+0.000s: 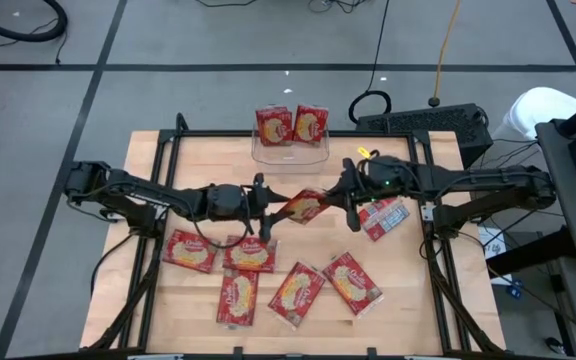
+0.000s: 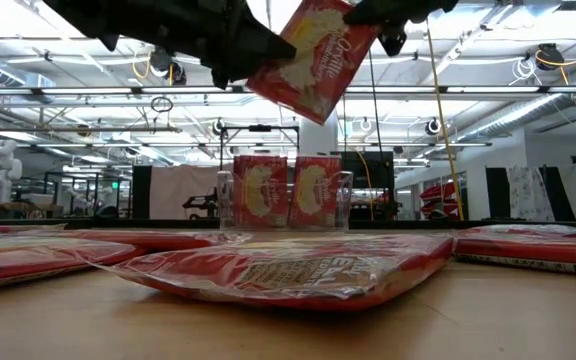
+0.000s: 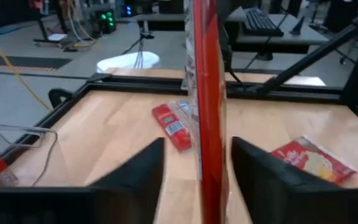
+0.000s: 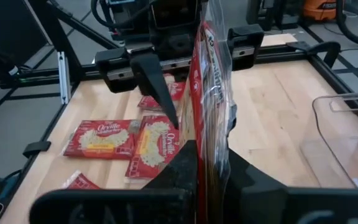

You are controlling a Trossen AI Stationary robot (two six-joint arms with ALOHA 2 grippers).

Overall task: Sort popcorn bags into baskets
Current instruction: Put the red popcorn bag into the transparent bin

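Reaching in from the left, the left gripper has its jaws standing apart on either side of a raised popcorn bag, not visibly pressing it. The right gripper has its jaws clamped on that bag's other end, holding it above the middle of the surface. Five bags lie nearer; one lies right. The clear basket at the far edge holds two upright bags.

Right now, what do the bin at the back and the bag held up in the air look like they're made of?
The bin looks like clear, glossy hard plastic: the packets inside show through its walls. The held bag seems thin, shiny plastic film, wrinkled and catching glare, though it could be coated paper.
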